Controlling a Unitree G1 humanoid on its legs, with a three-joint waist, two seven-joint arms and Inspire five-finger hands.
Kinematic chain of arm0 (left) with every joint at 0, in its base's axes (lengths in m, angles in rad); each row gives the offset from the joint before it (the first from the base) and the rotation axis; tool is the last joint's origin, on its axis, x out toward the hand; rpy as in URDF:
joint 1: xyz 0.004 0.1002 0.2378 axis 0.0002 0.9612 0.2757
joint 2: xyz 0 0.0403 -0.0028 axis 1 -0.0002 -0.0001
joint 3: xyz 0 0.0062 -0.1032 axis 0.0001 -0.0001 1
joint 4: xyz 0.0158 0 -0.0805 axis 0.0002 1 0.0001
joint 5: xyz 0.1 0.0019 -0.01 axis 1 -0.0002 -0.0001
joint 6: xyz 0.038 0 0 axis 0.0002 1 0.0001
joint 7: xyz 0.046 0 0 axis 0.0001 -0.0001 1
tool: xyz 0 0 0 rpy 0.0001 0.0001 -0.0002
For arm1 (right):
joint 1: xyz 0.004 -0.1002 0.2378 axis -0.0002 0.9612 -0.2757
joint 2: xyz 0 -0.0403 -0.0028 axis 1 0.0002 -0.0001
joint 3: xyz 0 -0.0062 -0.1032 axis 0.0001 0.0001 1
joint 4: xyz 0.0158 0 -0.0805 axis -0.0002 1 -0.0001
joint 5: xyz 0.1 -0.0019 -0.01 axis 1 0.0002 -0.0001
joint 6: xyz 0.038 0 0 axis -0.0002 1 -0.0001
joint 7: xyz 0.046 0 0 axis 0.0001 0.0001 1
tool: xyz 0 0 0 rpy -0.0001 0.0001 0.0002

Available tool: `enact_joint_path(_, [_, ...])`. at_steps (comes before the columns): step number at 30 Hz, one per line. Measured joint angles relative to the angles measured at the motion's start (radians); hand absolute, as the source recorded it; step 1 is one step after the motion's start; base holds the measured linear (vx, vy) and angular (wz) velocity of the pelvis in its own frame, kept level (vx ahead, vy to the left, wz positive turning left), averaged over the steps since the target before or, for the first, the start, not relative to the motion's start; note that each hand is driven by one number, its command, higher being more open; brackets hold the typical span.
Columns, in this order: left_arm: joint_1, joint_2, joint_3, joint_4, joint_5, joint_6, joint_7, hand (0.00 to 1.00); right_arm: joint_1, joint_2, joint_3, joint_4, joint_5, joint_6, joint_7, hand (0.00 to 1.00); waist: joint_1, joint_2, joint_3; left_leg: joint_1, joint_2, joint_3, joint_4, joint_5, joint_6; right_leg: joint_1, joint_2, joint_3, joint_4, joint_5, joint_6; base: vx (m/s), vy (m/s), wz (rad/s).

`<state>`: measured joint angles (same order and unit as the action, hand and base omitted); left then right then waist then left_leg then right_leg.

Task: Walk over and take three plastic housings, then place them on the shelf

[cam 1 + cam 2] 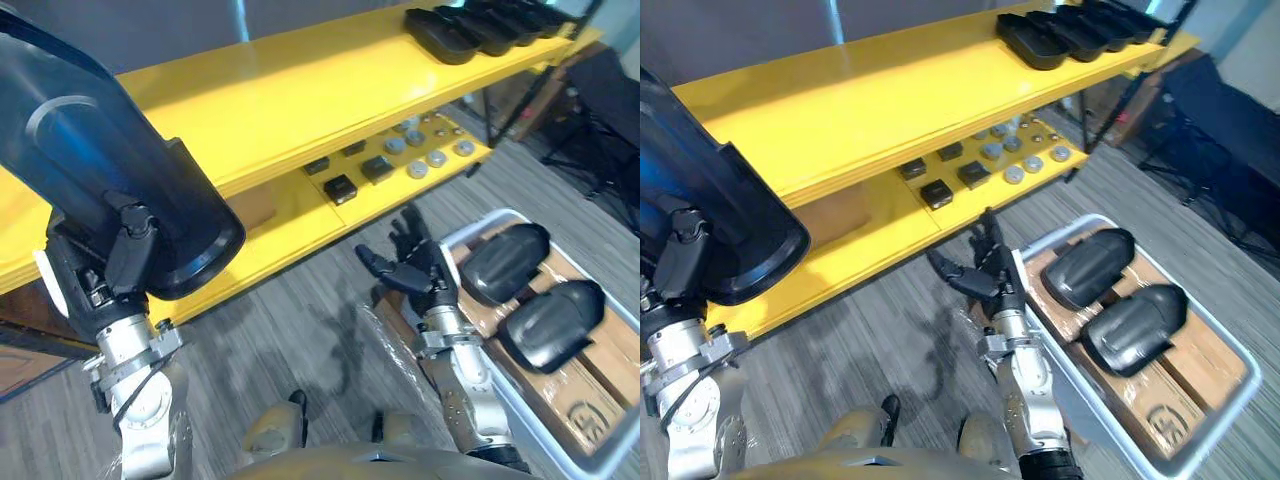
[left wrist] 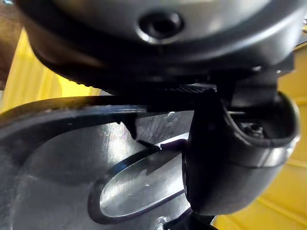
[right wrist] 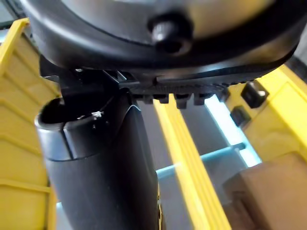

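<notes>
Left eye view: a yellow shelf point(image 1: 300, 90) runs from 9 to 1 o'clock, with a row of housings point(image 1: 480, 25) at 1. At 9 o'clock the left robot hand point(image 1: 115, 265) clutches a large plastic housing point(image 1: 90, 150). At 4 o'clock two more housings point(image 1: 505, 262) lie in a grey bin point(image 1: 478, 224), beside the right robot hand point(image 1: 415, 272), fingers spread.

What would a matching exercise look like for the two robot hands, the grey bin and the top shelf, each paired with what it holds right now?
Column one:
1. left robot hand
2. right robot hand
3. grey bin
4. top shelf

Column two:
A. two black housings
B. nothing, fingers open
C. row of black housings at its far end
D. one large black housing, gripped

Pairs: 1-D, 2-B, 3-A, 4-C.
</notes>
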<state>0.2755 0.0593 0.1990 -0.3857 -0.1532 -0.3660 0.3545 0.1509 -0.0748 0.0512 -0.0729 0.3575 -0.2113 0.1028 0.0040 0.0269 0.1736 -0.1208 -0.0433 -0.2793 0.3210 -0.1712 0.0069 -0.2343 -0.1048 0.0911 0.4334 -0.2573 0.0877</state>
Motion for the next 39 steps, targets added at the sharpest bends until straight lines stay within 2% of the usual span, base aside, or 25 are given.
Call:
enact_joint_path(1, [-0.002,-0.002,-0.002,0.004,-0.001,0.000,0.003,0.00,0.003,0.000,-0.008,-0.011,0.000,0.000,0.000,1.00,-0.006,-0.003,-0.002,0.012,0.000,-0.018,-0.001,-0.007,-0.011,0.005,0.000,0.013,-0.026,0.014,0.014,0.33,-0.267,1.27])
enact_joint_path(2, [0.001,-0.002,-0.012,0.004,-0.002,0.000,0.009,0.00,0.013,0.000,-0.023,-0.034,0.000,-0.003,0.001,1.00,-0.007,-0.023,-0.014,0.031,0.000,-0.033,0.001,-0.022,-0.037,0.026,-0.010,0.010,-0.107,0.076,0.021,0.26,-0.246,0.88])
enact_joint_path(3, [0.001,-0.001,-0.021,0.004,-0.001,0.000,0.009,0.00,0.019,0.000,-0.029,-0.048,0.002,-0.004,0.001,1.00,-0.006,-0.037,-0.023,0.032,-0.001,-0.029,0.005,-0.032,-0.053,0.040,-0.021,-0.007,-0.150,0.129,0.011,0.33,-0.337,1.17])
enact_joint_path(4, [0.003,0.003,-0.027,0.006,-0.002,-0.001,0.005,0.00,0.029,-0.001,-0.035,-0.067,0.003,-0.016,0.002,1.00,-0.006,-0.076,-0.047,0.029,-0.005,-0.011,0.008,-0.054,-0.084,0.068,-0.051,-0.048,-0.198,0.231,0.036,0.29,-0.380,1.16])
enact_joint_path(5, [0.009,-0.022,-0.044,0.022,-0.006,0.000,-0.001,0.00,0.020,-0.016,-0.057,-0.068,0.003,-0.020,0.004,1.00,-0.004,-0.046,-0.060,0.017,0.054,0.030,0.020,-0.083,-0.091,0.107,-0.027,-0.115,-0.230,0.223,0.029,0.27,-0.372,1.24])
enact_joint_path(6, [0.014,-0.027,-0.053,0.028,-0.010,0.001,-0.014,0.00,0.020,-0.025,-0.071,-0.072,0.004,-0.021,0.004,1.00,-0.007,-0.033,-0.064,0.004,0.093,0.095,0.024,-0.086,-0.089,0.128,-0.018,-0.151,-0.252,0.220,0.022,0.20,-0.345,1.13])
enact_joint_path(7, [0.014,-0.037,-0.068,0.045,-0.017,0.001,-0.047,0.00,0.022,-0.040,-0.101,-0.073,0.003,-0.022,-0.003,1.00,-0.008,-0.009,-0.065,0.009,0.160,0.198,0.005,-0.070,-0.094,0.159,-0.002,-0.199,-0.269,0.219,0.013,0.14,-0.278,1.11])
enact_joint_path(8, [0.013,-0.051,-0.076,0.051,-0.032,0.001,-0.083,0.00,0.028,-0.049,-0.138,-0.073,0.003,-0.022,-0.006,1.00,-0.009,0.005,-0.067,0.033,0.202,0.276,-0.050,-0.030,-0.112,0.188,0.000,-0.237,-0.285,0.218,0.011,0.13,-0.249,0.96])
enact_joint_path(9, [0.012,-0.056,-0.082,0.051,-0.037,0.000,-0.095,0.00,0.031,-0.050,-0.153,-0.073,0.002,-0.023,-0.009,1.00,-0.011,0.012,-0.069,0.044,0.213,0.292,-0.078,-0.006,-0.121,0.194,0.000,-0.250,-0.287,0.218,0.010,0.11,-0.145,0.70])
enact_joint_path(10, [0.008,-0.057,-0.090,0.051,-0.040,0.000,-0.115,0.00,0.032,-0.050,-0.185,-0.068,0.002,-0.023,-0.026,1.00,-0.007,0.019,-0.072,0.081,0.215,0.305,-0.152,0.042,-0.155,0.204,-0.002,-0.256,-0.288,0.218,0.010,0.06,-0.042,0.31])
enact_joint_path(14, [0.005,-0.044,-0.085,0.049,-0.041,-0.002,-0.143,0.00,0.038,-0.015,-0.197,-0.067,0.002,-0.030,-0.034,1.00,-0.007,0.011,-0.074,0.112,0.189,0.328,-0.192,0.064,-0.147,0.220,-0.023,-0.239,-0.315,0.225,0.013,0.01,0.040,-0.03])
enact_joint_path(19, [-0.005,-0.017,-0.145,0.050,-0.041,0.000,-0.185,0.00,0.061,0.019,-0.182,-0.067,0.004,-0.053,-0.043,1.00,-0.011,-0.004,-0.073,0.109,0.194,0.369,-0.178,0.047,-0.140,0.222,-0.010,-0.196,-0.357,0.249,0.016,-0.04,0.018,-0.24])
enact_joint_path(21, [-0.005,-0.007,-0.183,0.051,-0.042,0.000,-0.196,0.00,0.073,0.019,-0.180,-0.067,0.004,-0.060,-0.043,1.00,-0.023,0.005,-0.069,0.085,0.218,0.376,-0.081,-0.003,-0.130,0.227,0.012,-0.181,-0.351,0.245,0.010,0.00,-0.004,-0.32])
enact_joint_path(22, [-0.005,-0.003,-0.195,0.054,-0.042,0.004,-0.205,0.00,0.074,0.019,-0.175,-0.067,0.004,-0.060,-0.042,1.00,-0.028,0.013,-0.066,0.078,0.236,0.384,-0.027,-0.026,-0.121,0.230,0.029,-0.164,-0.345,0.234,-0.006,0.00,0.015,-0.44])
enact_joint_path(23, [-0.017,0.002,-0.204,0.067,-0.036,0.028,-0.213,0.00,0.074,0.019,-0.162,-0.067,0.004,-0.061,-0.041,1.00,-0.034,0.016,-0.057,0.044,0.248,0.378,0.093,-0.046,-0.096,0.236,0.045,-0.140,-0.343,0.223,-0.015,-0.05,0.003,-0.58])
enact_joint_path(25, [-0.035,0.000,-0.219,0.111,-0.037,0.068,-0.210,0.00,0.077,0.007,-0.146,-0.079,0.007,-0.061,-0.019,1.00,-0.035,0.038,-0.034,-0.036,0.270,0.310,0.327,-0.036,-0.078,0.241,0.076,-0.100,-0.312,0.203,-0.035,-0.06,0.009,-0.68])
enact_joint_path(26, [-0.035,0.001,-0.220,0.138,-0.039,0.094,-0.213,0.00,0.082,0.003,-0.137,-0.087,0.009,-0.061,0.003,1.00,-0.038,0.045,-0.023,-0.063,0.272,0.291,0.411,0.000,-0.058,0.261,0.075,-0.071,-0.312,0.200,-0.041,0.02,0.058,-0.60])
enact_joint_path(27, [-0.035,0.004,-0.221,0.154,-0.039,0.103,-0.214,0.00,0.090,0.004,-0.135,-0.094,0.010,-0.061,0.009,1.00,-0.042,0.029,-0.015,-0.069,0.267,0.293,0.423,-0.006,-0.059,0.263,0.068,-0.060,-0.315,0.199,-0.042,0.03,0.065,-0.47])
enact_joint_path(28, [-0.035,0.011,-0.240,0.172,-0.041,0.115,-0.215,0.00,0.108,0.009,-0.134,-0.118,0.015,-0.064,0.018,1.00,-0.048,0.030,-0.017,-0.057,0.261,0.299,0.340,-0.034,-0.063,0.262,0.054,-0.051,-0.315,0.198,-0.042,0.00,0.042,-0.18])
enact_joint_path(30, [-0.035,0.013,-0.269,0.173,-0.041,0.117,-0.228,0.00,0.122,0.010,-0.138,-0.139,0.023,-0.084,0.018,1.00,-0.065,0.032,-0.014,-0.046,0.254,0.325,0.126,-0.044,-0.062,0.252,0.039,-0.043,-0.311,0.195,-0.037,0.01,0.078,-0.08])
enact_joint_path(32, [-0.035,0.013,-0.309,0.167,-0.041,0.117,-0.232,0.00,0.147,0.008,-0.132,-0.140,0.023,-0.097,0.018,1.00,-0.061,0.026,-0.008,-0.026,0.246,0.326,-0.035,0.018,-0.087,0.251,0.009,-0.014,-0.268,0.158,-0.010,0.05,0.174,-0.26])
enact_joint_path(34, [-0.033,0.016,-0.313,0.156,-0.042,0.117,-0.226,0.00,0.153,-0.005,-0.102,-0.141,0.047,-0.106,0.018,1.00,-0.058,0.030,-0.013,-0.003,0.224,0.351,-0.027,0.075,-0.113,0.244,-0.018,0.014,-0.225,0.127,0.020,0.09,0.262,-0.45])
enact_joint_path(35, [-0.034,0.019,-0.309,0.126,-0.050,0.117,-0.217,0.00,0.154,-0.005,-0.064,-0.154,0.052,-0.110,0.016,1.00,-0.058,0.013,-0.021,-0.015,0.193,0.383,0.012,0.060,-0.102,0.224,-0.051,0.044,-0.218,0.117,0.033,0.08,0.285,-0.49])
enact_joint_path(37, [-0.036,0.018,-0.302,0.077,-0.080,0.119,-0.213,0.00,0.159,-0.003,-0.022,-0.197,0.050,-0.110,0.008,1.00,-0.058,0.004,-0.020,-0.039,0.174,0.417,0.058,0.032,-0.079,0.215,-0.079,0.056,-0.235,0.121,0.037,0.09,0.264,-0.38])
enact_joint_path(39, [-0.040,0.019,-0.286,0.036,-0.105,0.130,-0.211,0.00,0.151,0.014,0.036,-0.210,0.051,-0.111,-0.002,1.00,-0.048,-0.004,-0.030,-0.033,0.164,0.473,0.075,0.003,-0.061,0.192,-0.110,0.020,-0.245,0.188,0.050,0.08,0.236,-0.57])
